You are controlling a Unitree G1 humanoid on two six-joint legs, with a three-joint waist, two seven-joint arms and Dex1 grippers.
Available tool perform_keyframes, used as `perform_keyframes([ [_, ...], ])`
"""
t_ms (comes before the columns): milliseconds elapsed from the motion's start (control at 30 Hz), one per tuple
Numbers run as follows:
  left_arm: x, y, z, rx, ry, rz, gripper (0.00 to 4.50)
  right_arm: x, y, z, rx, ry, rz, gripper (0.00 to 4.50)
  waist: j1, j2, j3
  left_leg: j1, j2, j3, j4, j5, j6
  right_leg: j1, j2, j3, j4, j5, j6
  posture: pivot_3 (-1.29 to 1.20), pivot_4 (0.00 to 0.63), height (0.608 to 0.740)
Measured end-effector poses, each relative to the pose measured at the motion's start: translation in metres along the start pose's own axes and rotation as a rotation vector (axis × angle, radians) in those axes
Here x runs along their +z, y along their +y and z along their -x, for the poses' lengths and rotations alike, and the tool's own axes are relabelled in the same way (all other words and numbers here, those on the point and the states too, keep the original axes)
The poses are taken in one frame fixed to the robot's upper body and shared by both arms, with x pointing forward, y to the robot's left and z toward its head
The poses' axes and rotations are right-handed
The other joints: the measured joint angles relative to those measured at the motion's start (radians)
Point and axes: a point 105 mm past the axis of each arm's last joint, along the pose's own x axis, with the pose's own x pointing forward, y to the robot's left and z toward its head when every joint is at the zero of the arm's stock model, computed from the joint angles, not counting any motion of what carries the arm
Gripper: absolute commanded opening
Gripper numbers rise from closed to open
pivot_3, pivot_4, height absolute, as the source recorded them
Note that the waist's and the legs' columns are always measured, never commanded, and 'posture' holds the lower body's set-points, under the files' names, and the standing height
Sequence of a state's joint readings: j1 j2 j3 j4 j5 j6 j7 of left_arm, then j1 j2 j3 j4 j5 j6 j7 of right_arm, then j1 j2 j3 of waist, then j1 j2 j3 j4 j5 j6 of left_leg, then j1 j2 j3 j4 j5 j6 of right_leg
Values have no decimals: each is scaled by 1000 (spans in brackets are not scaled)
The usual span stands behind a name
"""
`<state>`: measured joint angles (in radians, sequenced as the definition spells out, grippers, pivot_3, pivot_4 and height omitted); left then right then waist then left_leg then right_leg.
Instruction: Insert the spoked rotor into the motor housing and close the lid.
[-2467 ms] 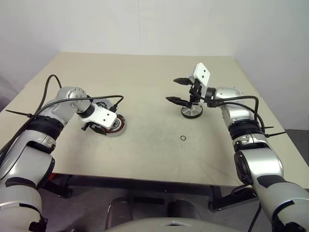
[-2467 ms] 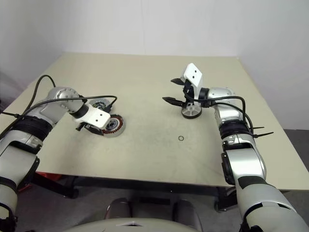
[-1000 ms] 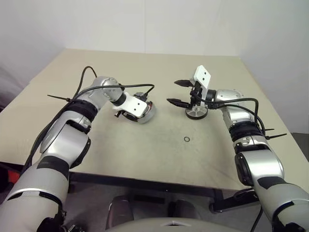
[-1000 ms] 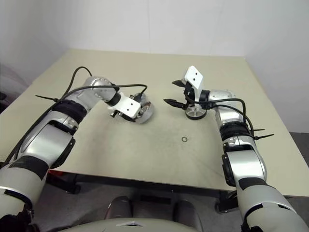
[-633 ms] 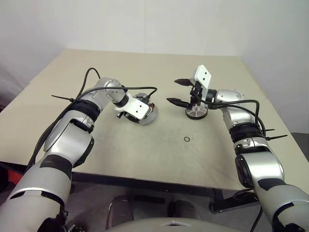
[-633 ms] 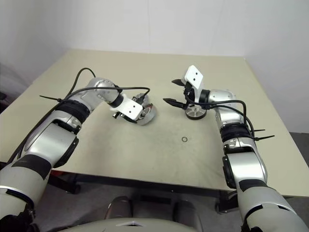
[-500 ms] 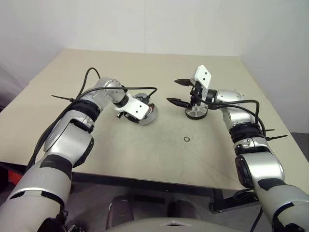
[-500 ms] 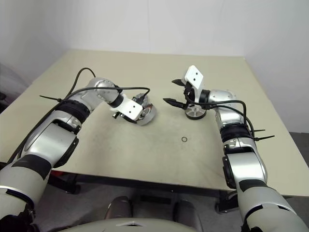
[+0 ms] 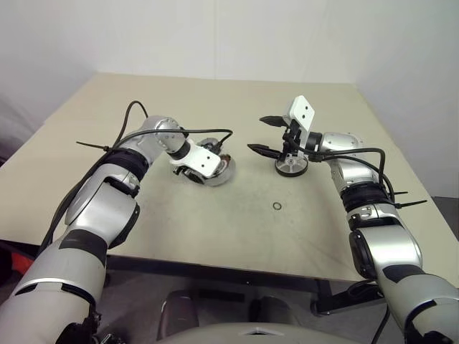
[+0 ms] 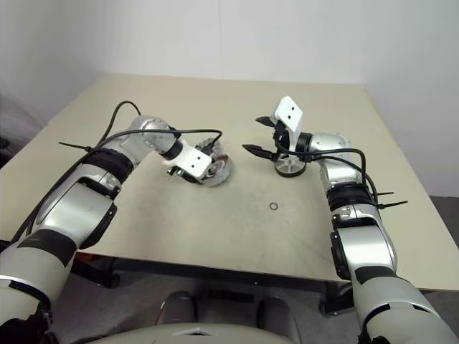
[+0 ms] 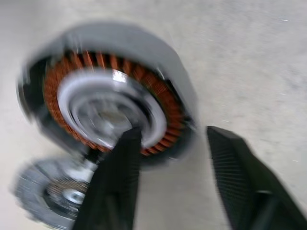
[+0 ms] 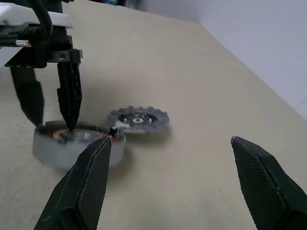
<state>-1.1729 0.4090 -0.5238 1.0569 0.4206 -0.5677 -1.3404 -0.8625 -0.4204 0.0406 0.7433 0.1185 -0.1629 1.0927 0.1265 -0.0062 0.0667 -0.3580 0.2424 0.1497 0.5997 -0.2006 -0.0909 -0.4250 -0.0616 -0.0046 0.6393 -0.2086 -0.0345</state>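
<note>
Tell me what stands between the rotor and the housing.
Nothing on the table lies between the rotor and the housing. The left gripper straddles the housing's wall, one finger inside the cup, blocking its mouth.

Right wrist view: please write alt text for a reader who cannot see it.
The motor housing sits on the beige table, the left tool at its rim. The lid lies flat just beyond it. The right tool is wide open in front.

A bare robotics lab or test room is showing here: a plain beige table [image 9: 215, 236] is standing against blank white walls [image 9: 215, 36], carrying loose motor parts.
</note>
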Motion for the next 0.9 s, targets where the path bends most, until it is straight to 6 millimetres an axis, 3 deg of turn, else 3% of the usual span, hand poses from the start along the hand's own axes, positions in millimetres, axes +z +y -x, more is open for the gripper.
perform_keyframes([
  [33, 0, 1, 0, 12, 0, 2, 3360, 0, 0, 0, 0, 0, 0, 4500, 0, 0, 0, 0, 0, 0, 0, 0, 0, 0, 0, 0, 0, 0, 0, 0, 0, 740],
  [467, -2, 10, 1, 100, -1, 27, 3360, 0, 0, 0, 0, -1, 0, 4500, 1, 0, 0, 0, 0, 0, 0, 0, 0, 0, 0, 0, 0, 0, 0, 0, 0, 740],
  [667, 5, 22, 30, 211, -70, 51, 3360, 0, 1, -1, 2, -3, -1, 4500, -2, 0, 0, 1, 0, 0, -1, 0, 0, 0, 0, 0, -1, 0, 0, 0, 0, 740],
  [900, -1, -15, 42, 252, -199, 277, 3360, -4, 8, -3, 12, 3, -42, 4500, -4, 1, 1, 4, 1, 0, -3, 0, 0, 0, 1, -1, -1, -1, -1, 0, 0, 740],
])
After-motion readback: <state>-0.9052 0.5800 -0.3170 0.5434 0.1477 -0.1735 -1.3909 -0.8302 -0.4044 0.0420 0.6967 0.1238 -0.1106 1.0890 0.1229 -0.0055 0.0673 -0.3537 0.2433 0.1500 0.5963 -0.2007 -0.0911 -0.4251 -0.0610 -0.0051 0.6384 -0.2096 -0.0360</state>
